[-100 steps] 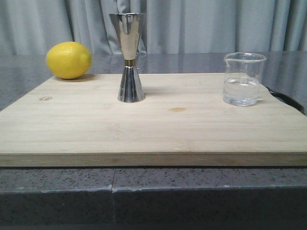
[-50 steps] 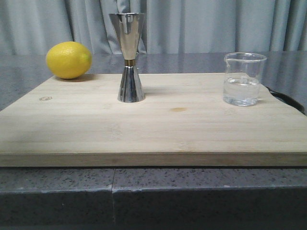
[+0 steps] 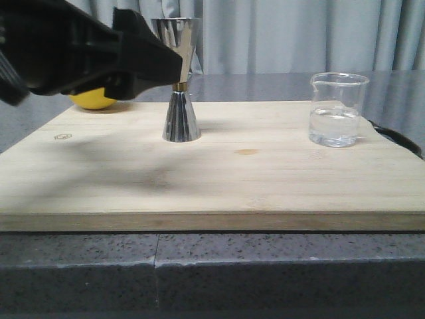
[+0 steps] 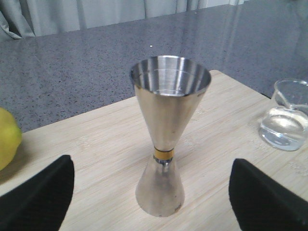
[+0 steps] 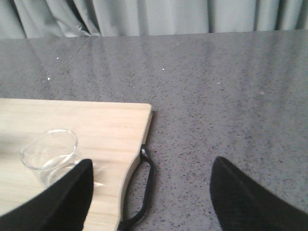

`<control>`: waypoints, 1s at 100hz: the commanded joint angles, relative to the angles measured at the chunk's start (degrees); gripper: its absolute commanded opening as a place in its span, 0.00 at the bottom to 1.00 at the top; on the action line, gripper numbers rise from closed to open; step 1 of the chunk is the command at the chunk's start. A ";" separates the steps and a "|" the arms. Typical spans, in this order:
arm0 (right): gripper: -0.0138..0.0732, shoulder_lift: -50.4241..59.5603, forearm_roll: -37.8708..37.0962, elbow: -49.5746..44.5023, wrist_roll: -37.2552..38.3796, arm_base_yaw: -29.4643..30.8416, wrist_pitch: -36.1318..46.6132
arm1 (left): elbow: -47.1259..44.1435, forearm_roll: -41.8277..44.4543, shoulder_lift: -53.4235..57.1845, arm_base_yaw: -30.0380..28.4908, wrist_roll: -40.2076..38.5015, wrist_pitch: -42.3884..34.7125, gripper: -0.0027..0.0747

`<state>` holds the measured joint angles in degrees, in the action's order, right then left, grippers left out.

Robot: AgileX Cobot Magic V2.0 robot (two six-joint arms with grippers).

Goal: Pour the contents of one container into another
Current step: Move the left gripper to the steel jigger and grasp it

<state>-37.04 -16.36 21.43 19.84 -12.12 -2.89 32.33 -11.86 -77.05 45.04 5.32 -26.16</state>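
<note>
L gripper (image 4: 151, 195) is spread wide, holding nothing; the jigger (image 4: 166, 139) stands upright btwn its two fingers (image 4: 38, 197), clear gap each side, no contact. The waist sits about midway btwn the pads, so the arm looks lined up to steady the jigger at the neck while liquid goes in: a tall narrow thing on a small foot tips easily. From the front the L arm reaches in over the board (image 3: 219, 179), tips level w/ the jigger's (image 3: 178, 80) upper cone, hiding most of the lemon (image 3: 93, 101).

R gripper (image 5: 149, 192) also spread, empty. The beaker (image 5: 50, 155), part full of clear liquid, sits just beyond and outside one finger (image 5: 57, 202), not btwn them; the gap is over bare counter (image 5: 216, 110) past the board edge and its black strap (image 5: 144, 192). So R needs to shift sideways toward the beaker before it can close.

Beaker and jigger well apart on the board; nothing poured yet, the jigger's cup looks dry.
</note>
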 commanded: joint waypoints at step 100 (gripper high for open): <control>0.70 -8.12 -1.65 1.92 -0.70 -0.83 12.81 | 6.49 3.00 -18.05 0.88 -2.94 -25.45 0.82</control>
<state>-45.12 -17.41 21.43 19.75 -12.80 5.38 37.08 -9.10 -96.80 45.41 2.95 -46.49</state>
